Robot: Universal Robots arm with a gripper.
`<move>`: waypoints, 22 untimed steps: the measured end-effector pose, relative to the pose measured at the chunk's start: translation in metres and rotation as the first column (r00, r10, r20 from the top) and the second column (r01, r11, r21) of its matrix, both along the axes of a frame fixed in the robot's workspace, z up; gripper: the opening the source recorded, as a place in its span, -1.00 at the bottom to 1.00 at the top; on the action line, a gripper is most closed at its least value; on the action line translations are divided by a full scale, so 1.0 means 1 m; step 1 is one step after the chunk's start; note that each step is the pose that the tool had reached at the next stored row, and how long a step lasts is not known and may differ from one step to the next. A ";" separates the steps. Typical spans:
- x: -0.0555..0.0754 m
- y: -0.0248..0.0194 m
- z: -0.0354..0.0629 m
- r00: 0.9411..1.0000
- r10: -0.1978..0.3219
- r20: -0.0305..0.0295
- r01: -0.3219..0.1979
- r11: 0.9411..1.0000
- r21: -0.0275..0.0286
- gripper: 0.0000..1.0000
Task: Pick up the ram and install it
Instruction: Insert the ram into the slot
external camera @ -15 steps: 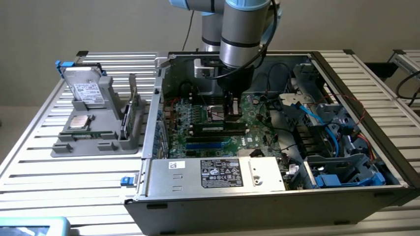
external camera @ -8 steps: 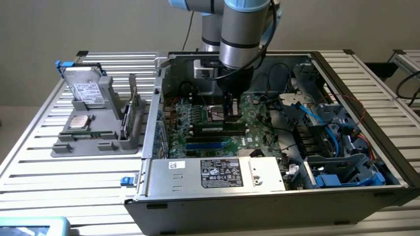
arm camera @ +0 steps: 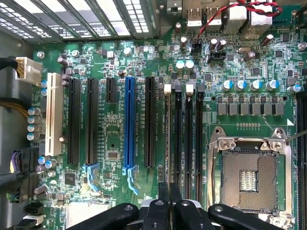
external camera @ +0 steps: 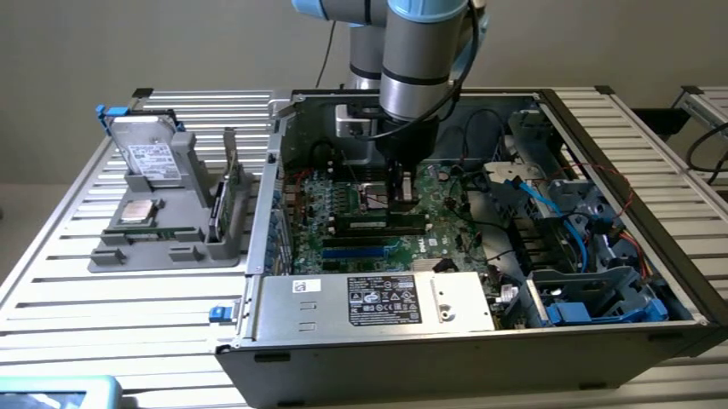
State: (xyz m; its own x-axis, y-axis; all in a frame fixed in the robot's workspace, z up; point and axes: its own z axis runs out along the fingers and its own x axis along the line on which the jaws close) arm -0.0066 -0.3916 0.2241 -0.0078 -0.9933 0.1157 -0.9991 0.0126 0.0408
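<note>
The exterior view stands back from the bench [external camera: 114,315] and sits high up. It looks down on a slant into the open computer case [external camera: 341,366], far enough away to see all of it. The wrist view rides on the arm [external camera: 415,60], very close, looking straight down at the green motherboard [arm camera: 115,143], with the end effector [arm camera: 170,191] poking into the picture. Both views share that board and its long slots [arm camera: 129,124].

green motherboard [arm camera: 115,143], blue slot [arm camera: 129,124], white slot [arm camera: 53,115], black jaws
</note>
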 end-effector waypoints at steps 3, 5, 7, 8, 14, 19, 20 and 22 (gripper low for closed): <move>0.000 0.0001 -0.0001 1.000 0.000 0.001 0.000 1.000 0.000 -0.73; 0.000 0.0002 -0.0001 1.000 0.000 0.001 0.000 1.000 0.000 -0.59; 0.001 0.0003 0.0017 1.000 0.000 0.001 0.000 1.000 0.000 -0.59; 0.002 0.0003 0.0038 1.000 0.000 0.001 0.000 1.000 0.000 -0.59; 0.017 0.0002 0.0173 1.000 0.000 0.001 0.000 1.000 0.000 -0.59; 0.028 0.0000 0.0232 1.000 0.001 -0.002 -0.001 1.000 0.000 -0.59; 0.028 0.0000 0.0233 1.000 0.000 -0.002 0.000 1.000 0.000 -0.59; 0.028 0.0000 0.0233 1.000 0.000 -0.002 0.000 1.000 0.000 -0.59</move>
State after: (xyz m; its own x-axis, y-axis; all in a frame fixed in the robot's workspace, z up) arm 0.0214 -0.3916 0.2474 -0.0072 -0.9933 0.1156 -0.9990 0.0122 0.0424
